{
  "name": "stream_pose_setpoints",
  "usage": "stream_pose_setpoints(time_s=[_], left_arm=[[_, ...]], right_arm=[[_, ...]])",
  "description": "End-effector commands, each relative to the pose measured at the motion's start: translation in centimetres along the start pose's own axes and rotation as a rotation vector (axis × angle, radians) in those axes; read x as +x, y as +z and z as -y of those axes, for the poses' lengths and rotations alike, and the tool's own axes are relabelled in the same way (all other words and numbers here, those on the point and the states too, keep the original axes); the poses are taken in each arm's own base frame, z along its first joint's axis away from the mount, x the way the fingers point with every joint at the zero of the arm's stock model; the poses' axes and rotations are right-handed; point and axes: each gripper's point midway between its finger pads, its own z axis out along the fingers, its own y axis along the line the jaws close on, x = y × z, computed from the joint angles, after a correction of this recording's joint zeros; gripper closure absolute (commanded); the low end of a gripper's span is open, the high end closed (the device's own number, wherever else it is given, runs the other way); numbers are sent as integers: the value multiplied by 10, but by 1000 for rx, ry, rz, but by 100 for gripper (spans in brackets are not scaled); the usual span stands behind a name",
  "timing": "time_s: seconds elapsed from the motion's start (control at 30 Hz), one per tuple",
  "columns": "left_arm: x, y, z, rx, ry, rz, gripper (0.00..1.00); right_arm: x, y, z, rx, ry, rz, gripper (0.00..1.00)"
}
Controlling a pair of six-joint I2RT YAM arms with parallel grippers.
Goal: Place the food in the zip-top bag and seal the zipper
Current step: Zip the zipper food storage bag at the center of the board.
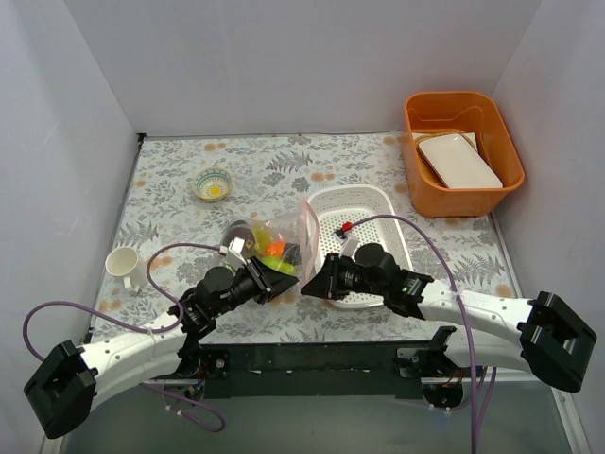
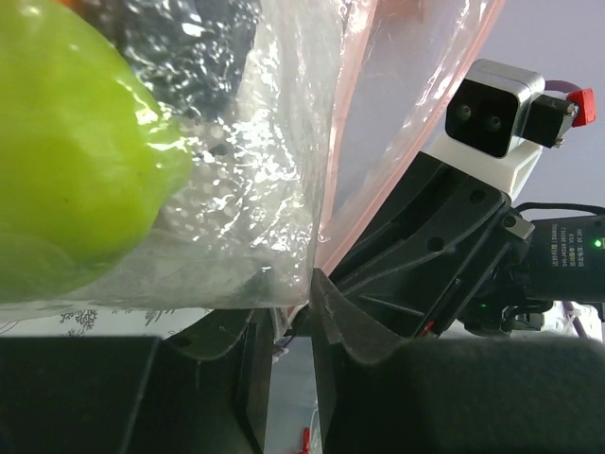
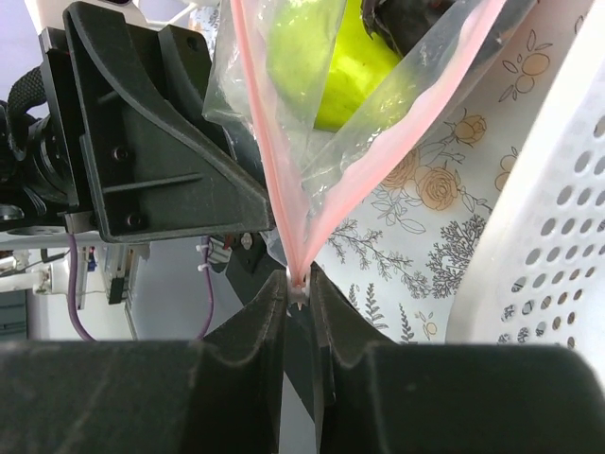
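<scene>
The clear zip-top bag [image 1: 284, 236] lies left of the white basket. It holds food: an orange piece [image 1: 274, 250], a green pear [image 2: 66, 161] and dark fruit. The pear also shows in the right wrist view [image 3: 331, 66]. My left gripper [image 1: 281, 277] is slightly open at the bag's near edge [image 2: 284, 236], beside the pink zipper strip [image 2: 333, 189]. My right gripper [image 1: 312, 281] faces it from the right. Its jaws are shut on the zipper [image 3: 284, 189], where the two pink strips meet [image 3: 299, 282]. Above that pinch the bag's mouth spreads open.
A white perforated basket [image 1: 364, 203] stands right of the bag. An orange bin [image 1: 463, 109] holding a white plate is at the back right. A small bowl [image 1: 213, 184] and a white mug [image 1: 123, 265] are on the left.
</scene>
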Motion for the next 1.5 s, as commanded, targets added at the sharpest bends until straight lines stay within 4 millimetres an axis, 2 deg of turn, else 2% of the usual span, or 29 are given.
stream_pose_setpoints(time_s=[0.0,0.37,0.8,0.93,1.13,1.47], left_arm=[[3,-1,4,44,-84,-16,79],[9,-4,-4,56,-116,-37,72],[10,0,8,100,-118,-48,72],[13,-2,5,92,-123,-60,71],[17,-5,0,90,-131,-67,61],[17,0,4,103,-128,-65,67]], right_arm=[[-11,-3,-10,-37,2,62,86],[-18,-6,-13,-46,12,102,88],[-16,-4,-11,-42,25,92,89],[-17,-4,-11,-38,28,97,89],[-19,-4,-12,-37,33,109,89],[-20,-3,-13,-29,29,100,89]])
